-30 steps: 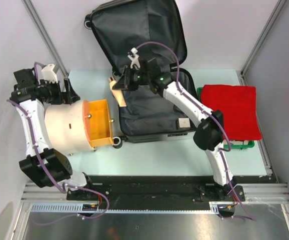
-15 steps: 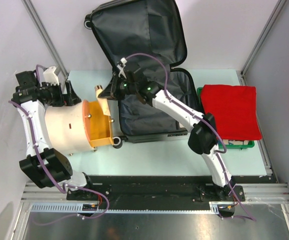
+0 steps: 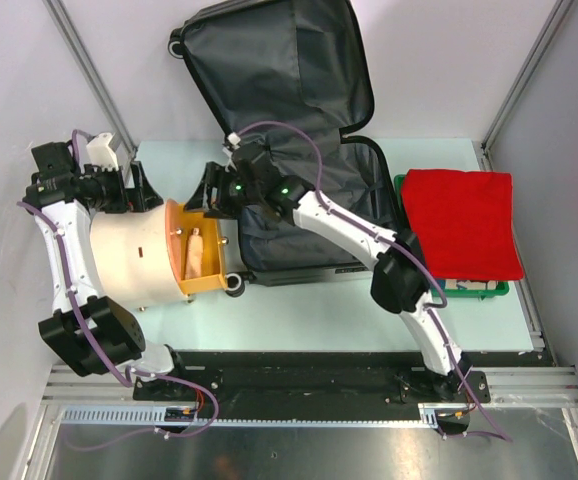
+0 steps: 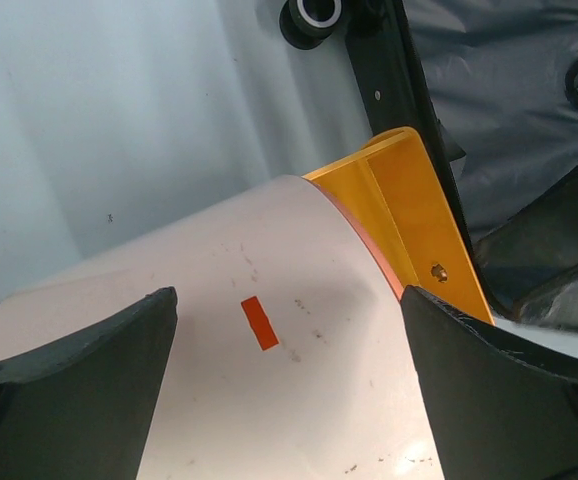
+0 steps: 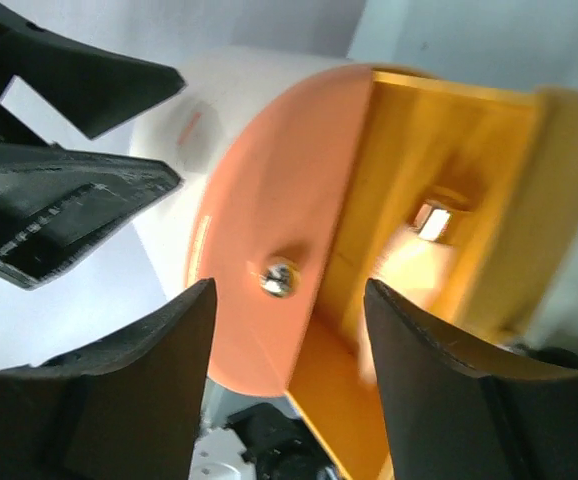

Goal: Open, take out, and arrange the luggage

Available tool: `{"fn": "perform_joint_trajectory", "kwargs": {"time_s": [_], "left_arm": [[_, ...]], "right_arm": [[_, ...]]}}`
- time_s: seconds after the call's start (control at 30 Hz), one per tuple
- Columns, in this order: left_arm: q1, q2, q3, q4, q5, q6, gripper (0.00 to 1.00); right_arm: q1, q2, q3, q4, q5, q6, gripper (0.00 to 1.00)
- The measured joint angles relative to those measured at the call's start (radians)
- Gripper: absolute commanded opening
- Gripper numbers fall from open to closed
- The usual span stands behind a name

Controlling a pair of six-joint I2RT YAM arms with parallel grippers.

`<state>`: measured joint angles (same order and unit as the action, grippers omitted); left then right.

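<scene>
Luggage: I see the luggage (image 3: 279, 90) lying open at the middle of the worktop's (image 3: 309, 310) far edge. Its base is flat on the worktop and its lid reaches out past that edge, dark lining facing up.
Right hand: my right hand (image 5: 289, 295) reaches left from over the luggage base to the orange compartment (image 3: 214, 215). Its fingers are spread and nothing is between them, so it is released.
Tan item: a small tan piece (image 3: 195, 252) lies inside the orange compartment, apart from the right hand. I cannot tell what it is.
Left hand: my left hand (image 4: 289, 300) is over the far end of the beige cylinder (image 3: 129, 255), with its fingers wide apart on either side of the curved top. It is released; I cannot tell whether they touch it.
Cylinder: it lies on its side at the worktop's left edge, its orange end just beside the luggage base.
Right edge: a green bin (image 3: 489, 288) with a red cloth (image 3: 464, 225) folded over it.
</scene>
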<state>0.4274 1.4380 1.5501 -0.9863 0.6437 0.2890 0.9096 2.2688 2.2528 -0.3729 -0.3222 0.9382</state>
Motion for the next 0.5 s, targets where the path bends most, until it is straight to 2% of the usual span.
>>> {"fn": "perform_joint_trajectory", "kwargs": {"time_s": [0.1,0.13,0.23,0.3,0.33,0.5], "left_arm": [[0.0,0.0,0.0,0.0,0.0,0.0,0.98],[0.0,0.0,0.0,0.0,0.0,0.0,0.98],[0.0,-0.004,0.0,0.0,0.0,0.0,0.98],[0.0,-0.009,0.0,0.0,0.0,0.0,0.98],[0.0,-0.011,0.0,0.0,0.0,0.0,0.98],[0.0,-0.013,-0.001,0.001,0.0,0.0,0.96]], "right_arm": [[-0.049,-0.066,-0.121,0.05,-0.034,-0.068,0.57],[-0.069,-0.088,-0.164,0.068,-0.045,-0.082,0.45],[-0.159,-0.184,-0.354,0.13,-0.098,-0.126,0.28],[-0.214,-0.207,-0.418,0.141,-0.122,-0.155,0.23],[-0.232,-0.206,-0.43,0.141,-0.13,-0.168,0.17],[-0.21,-0.174,-0.428,0.142,-0.189,-0.248,0.14]]}}
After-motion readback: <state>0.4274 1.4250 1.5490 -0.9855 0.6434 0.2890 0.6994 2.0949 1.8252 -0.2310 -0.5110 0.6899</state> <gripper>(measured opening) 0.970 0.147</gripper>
